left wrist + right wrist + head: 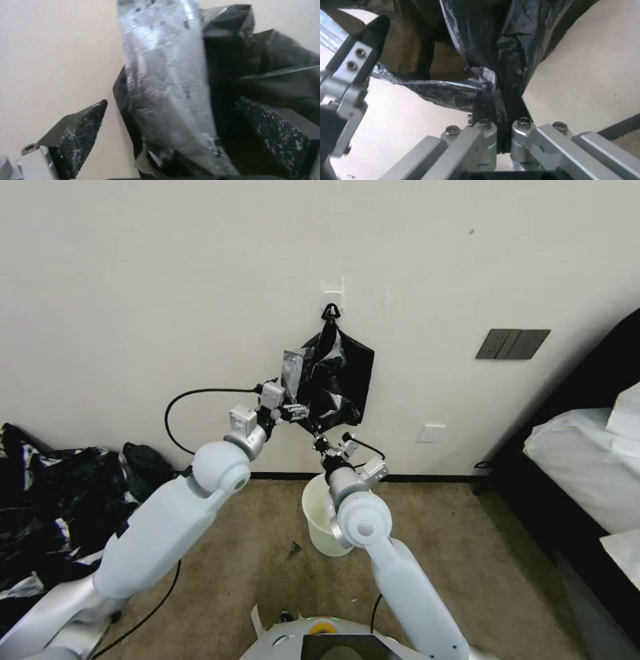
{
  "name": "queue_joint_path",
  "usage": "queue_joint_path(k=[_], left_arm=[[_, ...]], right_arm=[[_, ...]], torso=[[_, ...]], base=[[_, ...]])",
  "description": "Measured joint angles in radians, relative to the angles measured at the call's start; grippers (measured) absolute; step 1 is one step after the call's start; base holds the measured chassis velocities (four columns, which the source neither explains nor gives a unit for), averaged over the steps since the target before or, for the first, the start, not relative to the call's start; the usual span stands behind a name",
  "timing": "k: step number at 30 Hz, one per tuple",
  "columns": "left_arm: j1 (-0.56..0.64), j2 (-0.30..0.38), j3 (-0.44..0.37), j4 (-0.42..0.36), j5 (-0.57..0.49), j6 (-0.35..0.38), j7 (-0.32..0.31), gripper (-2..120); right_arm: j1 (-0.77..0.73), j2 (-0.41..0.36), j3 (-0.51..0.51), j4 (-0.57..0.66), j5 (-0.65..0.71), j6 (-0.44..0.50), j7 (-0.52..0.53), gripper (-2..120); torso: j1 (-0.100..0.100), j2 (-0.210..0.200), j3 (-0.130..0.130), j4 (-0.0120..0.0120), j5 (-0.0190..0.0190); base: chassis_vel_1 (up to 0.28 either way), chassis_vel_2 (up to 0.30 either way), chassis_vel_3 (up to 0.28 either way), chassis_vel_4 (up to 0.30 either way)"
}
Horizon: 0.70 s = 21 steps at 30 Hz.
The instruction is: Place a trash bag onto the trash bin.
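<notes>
**Both grippers at the hanging bag, bin directly below**

One trash bag [333, 373] hangs from one wall hook [331, 312] in the upper centre of the head view, its long axis running straight down the wall. One trash bin [319, 517] stands on the carpet [507, 580] below it, in the lower centre, partly behind the right arm, with its mouth bare.

The right gripper [320, 441] reaches up from beneath, and the right wrist view has its fingers [486, 106] pressed together on a gathered fold of the bag's lower edge. The left gripper [297, 412] comes in from the bag's left side; its pads [83, 132] stand spread apart with a silvery-looking flap of the bag lying between them, not yet pinched.

Both grippers are at the bag, and the right alone holds it. The coming move likely turns on the drop from hook to bin: the bag sits above the bucket, nearly in line with it.

A heap of black plastic [60, 500] lies at the left edge.
</notes>
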<state>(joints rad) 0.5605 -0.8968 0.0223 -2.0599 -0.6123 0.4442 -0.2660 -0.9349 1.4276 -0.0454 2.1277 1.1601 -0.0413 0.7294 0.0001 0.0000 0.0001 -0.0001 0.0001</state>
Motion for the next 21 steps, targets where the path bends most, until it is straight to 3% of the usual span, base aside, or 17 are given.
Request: queue_joint_path(k=[3,7,21], left_arm=[[-0.016,-0.004,0.009,0.009,-0.005,0.018,-0.014,99],[-0.027,-0.008,0.015,0.022,-0.010,0.022,-0.018,88],[-0.041,0.006,0.015,0.006,-0.082,0.050,-0.061,35]], right_arm=[[-0.001,0.002,0.003,0.000,-0.001,0.000,0.000,0],[-0.001,0.004,0.004,0.000,-0.003,0.000,0.000,0],[-0.013,0.004,0.006,0.008,-0.036,-0.010,-0.010,0]], torso=[[0.000,0.000,0.000,0.0001,0.0000],[0.000,0.000,0.000,0.0001,-0.0001],[0.000,0.000,0.000,0.0001,-0.0001]], base=[[0.000,0.000,0.000,0.000],[0.000,0.000,0.000,0.000],[0.000,0.000,0.000,0.000]])
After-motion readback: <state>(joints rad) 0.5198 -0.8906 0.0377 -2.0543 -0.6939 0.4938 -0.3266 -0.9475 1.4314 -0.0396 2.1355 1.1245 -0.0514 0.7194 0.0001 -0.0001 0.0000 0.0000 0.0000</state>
